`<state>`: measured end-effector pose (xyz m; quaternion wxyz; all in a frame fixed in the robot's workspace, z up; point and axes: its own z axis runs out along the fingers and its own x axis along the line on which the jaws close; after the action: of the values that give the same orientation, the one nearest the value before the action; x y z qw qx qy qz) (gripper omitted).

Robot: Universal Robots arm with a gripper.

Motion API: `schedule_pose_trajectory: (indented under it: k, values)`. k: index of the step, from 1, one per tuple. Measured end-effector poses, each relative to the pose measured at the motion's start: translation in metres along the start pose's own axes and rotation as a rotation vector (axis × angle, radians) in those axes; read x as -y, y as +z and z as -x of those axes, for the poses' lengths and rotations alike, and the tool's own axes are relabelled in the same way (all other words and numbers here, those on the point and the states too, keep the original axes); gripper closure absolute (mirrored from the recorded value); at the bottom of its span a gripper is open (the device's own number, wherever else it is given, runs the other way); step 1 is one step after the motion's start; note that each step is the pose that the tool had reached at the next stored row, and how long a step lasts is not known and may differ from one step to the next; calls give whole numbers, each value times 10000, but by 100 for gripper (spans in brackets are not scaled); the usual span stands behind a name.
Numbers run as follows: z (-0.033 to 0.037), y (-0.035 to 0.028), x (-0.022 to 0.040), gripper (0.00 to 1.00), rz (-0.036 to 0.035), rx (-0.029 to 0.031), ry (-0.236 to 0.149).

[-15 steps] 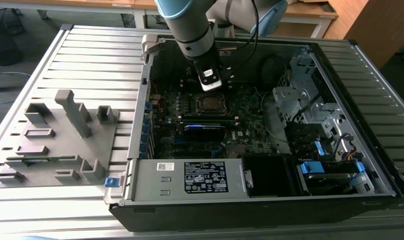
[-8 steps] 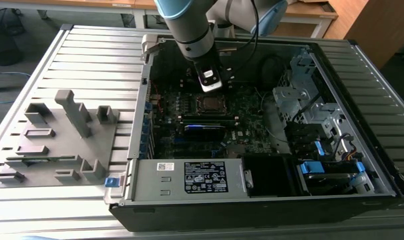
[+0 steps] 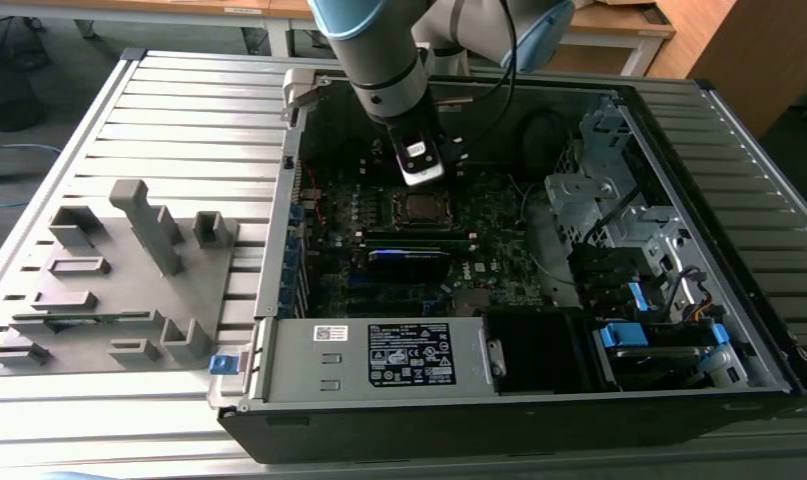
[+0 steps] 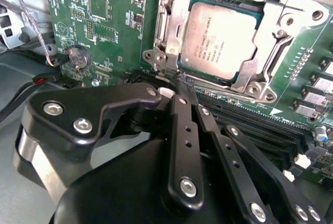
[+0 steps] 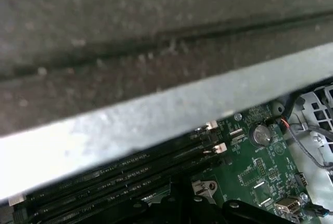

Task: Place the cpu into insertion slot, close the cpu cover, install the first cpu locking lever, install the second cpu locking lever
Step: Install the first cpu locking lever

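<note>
In the second wrist view the gripper (image 4: 183,84) has its two black fingers (image 4: 179,130) drawn together with nothing between them, their tips touching or just short of the socket's near edge, where a thin locking lever (image 4: 169,73) seems to run. Just beyond the tips the cpu (image 4: 225,39) lies flat in the insertion slot (image 4: 165,24), and the cpu cover (image 4: 276,37) is folded down around it, its window framing the silver top. Placement and cover closing therefore look finished, and the lever work appears to be in hand. The next move would call for a fine push at the lever's end without scraping the green motherboard (image 4: 112,16). Whether either lever is latched cannot be made out. In the exterior view the arm (image 3: 383,70) reaches down into the computer case (image 3: 510,390) and hides part of the socket area.
</note>
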<state>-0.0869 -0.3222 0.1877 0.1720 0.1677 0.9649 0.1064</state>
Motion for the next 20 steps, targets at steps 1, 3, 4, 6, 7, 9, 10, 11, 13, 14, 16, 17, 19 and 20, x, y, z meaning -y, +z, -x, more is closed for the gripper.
schedule_pose_trajectory:
  k: [1,3,4,6,7,9,10,11,13,14,16,17,19,20]
  values:
    - [0,0,0,89,-2,1,0]
    - [0,0,0,89,-2,1,0]
    - [0,-1,0,89,-1,2,-1]
    - [4,-12,-3,89,0,2,0]
    - [7,-20,-6,89,-1,2,0]
    - [13,-39,-11,89,0,2,0]
    - [16,-48,-14,89,-1,2,0]
    - [18,-55,-16,89,0,3,1]
    - [20,-59,-18,89,1,4,1]
    - [20,-59,-18,89,2,3,2]
    - [20,-60,-18,89,-1,-2,3]
    - [23,-59,-18,89,-31,-68,9]
    - [34,-53,-22,89,-150,-377,61]
    - [42,-49,-24,89,-214,-540,87]
